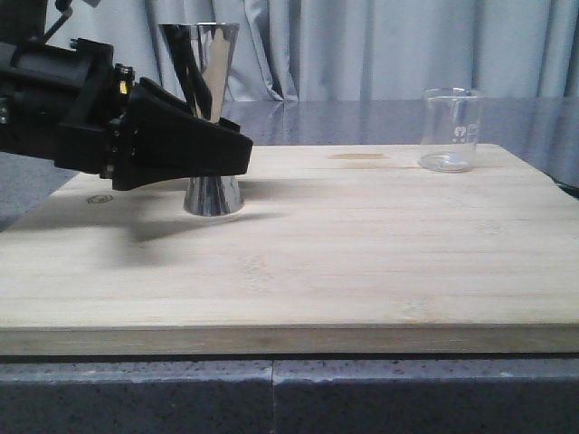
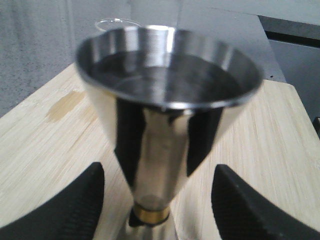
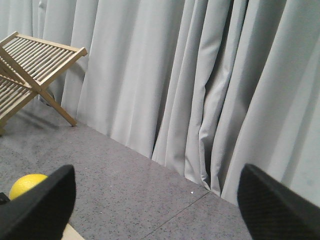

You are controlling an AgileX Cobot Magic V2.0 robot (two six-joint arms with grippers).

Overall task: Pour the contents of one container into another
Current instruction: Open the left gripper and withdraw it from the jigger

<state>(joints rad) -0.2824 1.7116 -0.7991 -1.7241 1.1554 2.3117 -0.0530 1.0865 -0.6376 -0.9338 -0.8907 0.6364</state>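
The steel jigger (image 1: 213,192) stands upright on the left part of the bamboo board (image 1: 362,262). My left gripper (image 1: 237,154) is open at its narrow waist, one finger on each side with a gap to the metal. In the left wrist view the jigger (image 2: 165,110) fills the middle between the black fingers (image 2: 70,210) of the left gripper (image 2: 160,207). I cannot tell whether its cup holds liquid. The glass beaker (image 1: 450,131) stands upright at the board's far right and looks empty; its rim (image 2: 112,22) shows behind the jigger. My right gripper (image 3: 157,205) is open, facing the curtain, holding nothing.
A brownish wet stain (image 1: 357,158) marks the board left of the beaker. The board lies on a grey speckled counter (image 1: 271,398) backed by a grey curtain (image 3: 200,75). In the right wrist view, a wooden slatted rack (image 3: 30,65) and a yellow lemon (image 3: 25,185) show.
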